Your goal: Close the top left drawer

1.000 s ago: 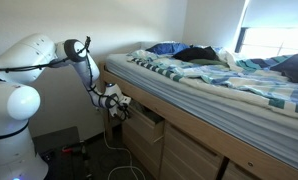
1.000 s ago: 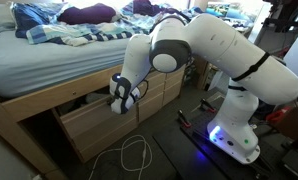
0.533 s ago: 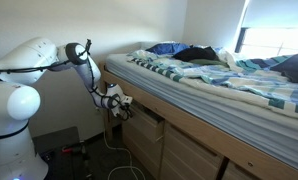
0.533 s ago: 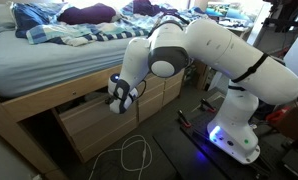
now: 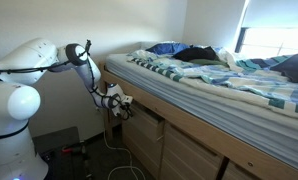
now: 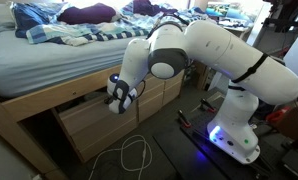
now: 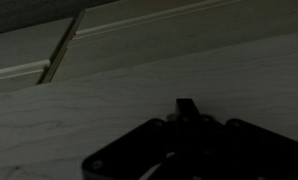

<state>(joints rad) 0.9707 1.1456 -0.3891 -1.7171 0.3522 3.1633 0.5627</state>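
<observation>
Exterior views, wrist view. Bedroom, low light at the wrist camera.

- Far left in an exterior view: the white arm point(image 5: 29, 72) reaches across toward the corner of the bed frame point(image 5: 179, 150).
- At its end, the pincer point(image 5: 115, 101) sits at the outer corner of the top left drawer point(image 5: 145, 127). It seems to touch the front panel, though we cannot be sure of contact.
- The top left drawer stands partly pulled out from the frame, just under the mattress edge, its front proud of the matching fronts beside it.
- Right of that: a striped blanket point(image 5: 214, 88) with dark clothes point(image 5: 197, 53) heaped on it, then a bright window point(image 5: 274, 35).
- In an exterior view from the opposite side, the drawer point(image 6: 89, 120) juts from the frame, the pincer point(image 6: 117, 98) is at the drawer's upper right end, and a white cable point(image 6: 135, 155) is looped on the floor below.
- Wrist view: pale wood panel point(image 7: 119, 95) fills the picture, with the pincer's dark body low in the view. Its jaws are shut. We see nothing gripped.
</observation>
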